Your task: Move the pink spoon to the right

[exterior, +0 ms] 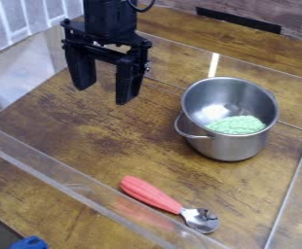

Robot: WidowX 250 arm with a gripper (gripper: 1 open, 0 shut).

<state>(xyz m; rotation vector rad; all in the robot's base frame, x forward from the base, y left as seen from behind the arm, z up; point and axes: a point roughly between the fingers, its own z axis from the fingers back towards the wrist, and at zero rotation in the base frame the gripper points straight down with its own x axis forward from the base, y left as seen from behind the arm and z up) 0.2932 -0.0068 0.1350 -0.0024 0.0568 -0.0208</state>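
The pink spoon (165, 202) lies flat near the front edge of the wooden table (76, 136), its coral handle pointing left and back, its shiny round bowl toward the right front. My gripper (104, 86) hangs well above and behind it, toward the back left, its two black fingers spread apart with nothing between them. A clear stretch of tabletop separates the gripper from the spoon.
A steel pot (227, 118) with green contents stands at the right, behind the spoon. Clear plastic walls (62, 180) ring the table. A blue object (29, 243) shows at the bottom left corner, outside the wall.
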